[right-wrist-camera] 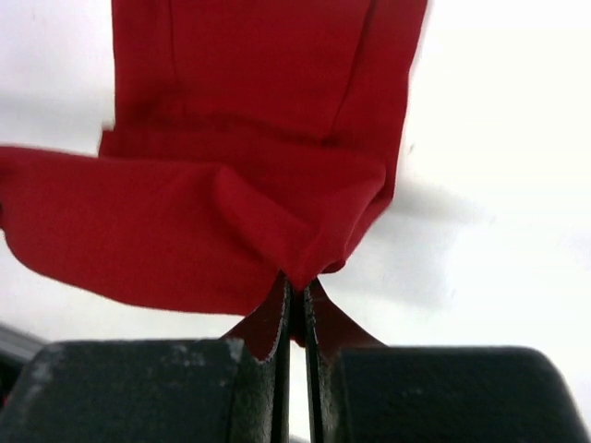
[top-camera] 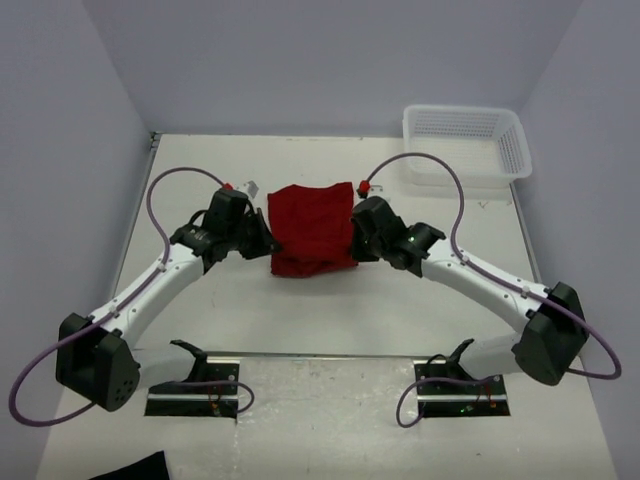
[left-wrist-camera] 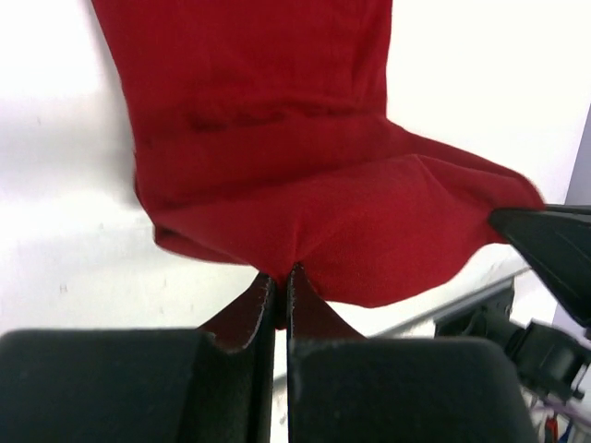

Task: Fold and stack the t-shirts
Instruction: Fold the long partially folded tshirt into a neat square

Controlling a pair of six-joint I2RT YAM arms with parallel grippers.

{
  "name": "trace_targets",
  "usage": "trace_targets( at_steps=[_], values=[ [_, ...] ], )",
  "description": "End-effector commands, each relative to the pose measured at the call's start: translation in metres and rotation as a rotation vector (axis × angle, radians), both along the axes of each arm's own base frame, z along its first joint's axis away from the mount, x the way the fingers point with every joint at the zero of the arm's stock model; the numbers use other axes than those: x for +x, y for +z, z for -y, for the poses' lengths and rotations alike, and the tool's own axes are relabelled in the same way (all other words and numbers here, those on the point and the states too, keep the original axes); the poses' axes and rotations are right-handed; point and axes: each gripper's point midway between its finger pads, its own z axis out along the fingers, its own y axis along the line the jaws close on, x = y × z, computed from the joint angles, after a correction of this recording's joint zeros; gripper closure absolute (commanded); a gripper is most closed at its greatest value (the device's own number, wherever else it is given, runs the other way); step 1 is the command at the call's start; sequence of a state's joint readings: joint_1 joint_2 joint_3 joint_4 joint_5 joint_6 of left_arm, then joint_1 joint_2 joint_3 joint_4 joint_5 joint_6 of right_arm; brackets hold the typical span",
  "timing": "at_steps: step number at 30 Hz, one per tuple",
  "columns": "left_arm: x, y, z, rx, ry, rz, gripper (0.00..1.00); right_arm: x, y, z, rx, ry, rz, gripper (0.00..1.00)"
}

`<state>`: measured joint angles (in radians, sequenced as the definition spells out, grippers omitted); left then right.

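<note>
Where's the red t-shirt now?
Top view: the red t-shirt is held up centred over the table, pinched between left gripper and right gripper; white basket far right.

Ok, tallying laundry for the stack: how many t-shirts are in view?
1. The dark red t-shirt is held up over the middle of the table, pinched at its sides by the left gripper and right gripper. Another could hide beneath it.
</note>
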<state>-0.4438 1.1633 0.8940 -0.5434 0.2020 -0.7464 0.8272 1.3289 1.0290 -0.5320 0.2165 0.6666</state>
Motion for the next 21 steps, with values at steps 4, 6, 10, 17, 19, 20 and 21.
trace_targets(
  at_steps=[4, 6, 10, 17, 19, 20, 21],
  values=[
    [0.07, 0.004, 0.003, 0.024, 0.058, 0.054, 1.0, 0.07, 0.028, 0.01, -0.066, 0.02, 0.06, 1.0],
    [0.09, 0.013, 0.005, 0.017, 0.064, 0.08, 1.0, 0.091, 0.026, 0.009, -0.07, 0.029, 0.046, 1.0],
    [0.132, 0.007, 0.002, 0.015, 0.092, 0.062, 1.0, 0.125, 0.017, 0.006, -0.066, 0.054, 0.012, 1.0],
    [0.186, -0.01, -0.02, -0.014, 0.169, 0.041, 1.0, 0.188, 0.007, 0.005, -0.052, 0.086, 0.0, 1.0],
    [0.203, -0.012, -0.021, -0.017, 0.18, 0.034, 1.0, 0.205, 0.007, 0.0, -0.033, 0.106, 0.001, 1.0],
    [0.209, -0.012, -0.02, -0.026, 0.18, 0.038, 1.0, 0.214, 0.006, 0.004, -0.029, 0.097, 0.0, 1.0],
    [0.216, -0.023, -0.017, -0.028, 0.174, 0.022, 1.0, 0.216, -0.015, 0.002, -0.025, 0.118, -0.064, 1.0]
  ],
)
